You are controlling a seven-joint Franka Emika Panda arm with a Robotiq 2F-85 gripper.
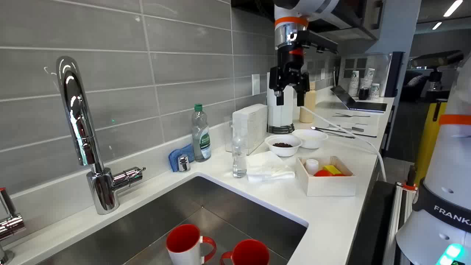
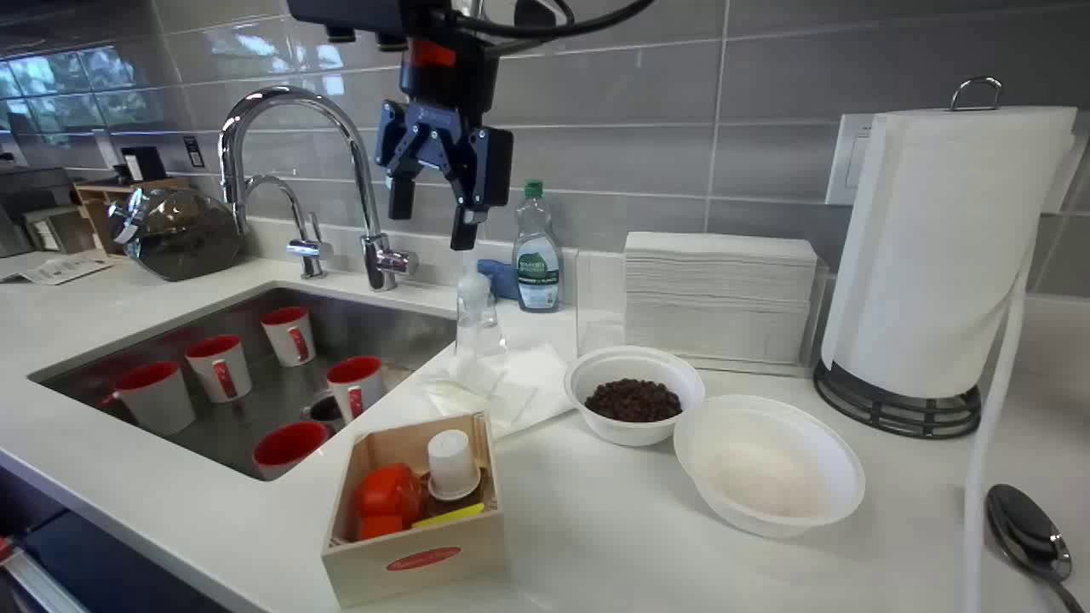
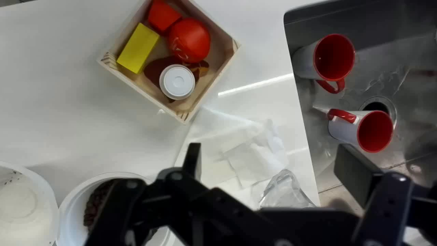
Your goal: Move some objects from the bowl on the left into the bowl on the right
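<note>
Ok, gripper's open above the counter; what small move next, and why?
I'd likely shift the open gripper sideways toward the bowl holding dark pieces, before lowering: those are probably what must move, and the wrist view shows white paper between the jaws, with that bowl off to one side.

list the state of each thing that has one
Black two-fingered gripper: open, holding nothing
Round white bowl of small brown pieces: partly filled
Neighbouring round white bowl: nearly empty, no pile inside
Rectangular pale wooden box: open-topped, loaded
Clear plastic soap bottle: upright, green cap on
White red-lined mugs: upright
White paper towel roll: upright
Thin black laptop: open
</note>
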